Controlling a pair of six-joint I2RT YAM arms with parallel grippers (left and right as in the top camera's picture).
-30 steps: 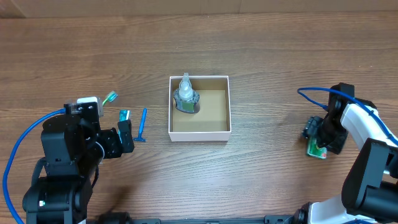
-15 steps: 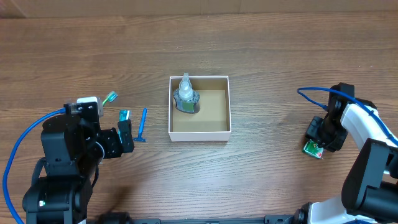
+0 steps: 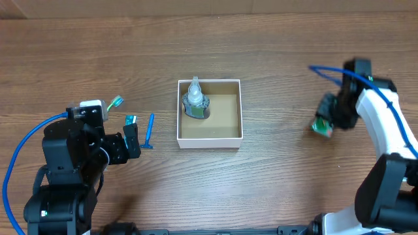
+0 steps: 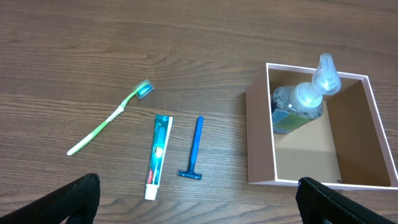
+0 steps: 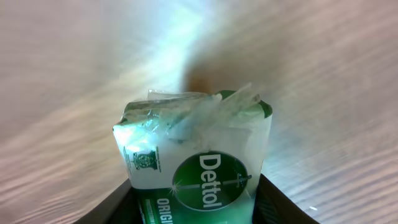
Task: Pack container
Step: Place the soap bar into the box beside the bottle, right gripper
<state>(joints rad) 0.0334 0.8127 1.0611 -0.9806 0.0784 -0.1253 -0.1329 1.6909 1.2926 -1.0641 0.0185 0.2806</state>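
Note:
The container [image 3: 239,109] is a square white box with a tan inside at the table's middle; it also shows in the left wrist view [image 4: 258,143]. A clear pump bottle [image 3: 194,99] stands in its left part [image 4: 305,102]. My right gripper [image 3: 324,121] is shut on a green and white Dettol soap pack [image 3: 322,126] [image 5: 199,162], held above the table to the right of the container. My left gripper [image 3: 130,140] is open and empty, left of the container, its fingertips at the lower corners of the left wrist view [image 4: 199,205].
Left of the container lie a blue razor [image 3: 150,131] [image 4: 194,149], a toothpaste tube [image 3: 130,121] [image 4: 158,155] and a green toothbrush [image 3: 115,102] [image 4: 109,118]. Blue cables trail from both arms.
My right gripper has lifted the soap pack off the table and moved it up and slightly left, toward the container. The left arm has not moved.

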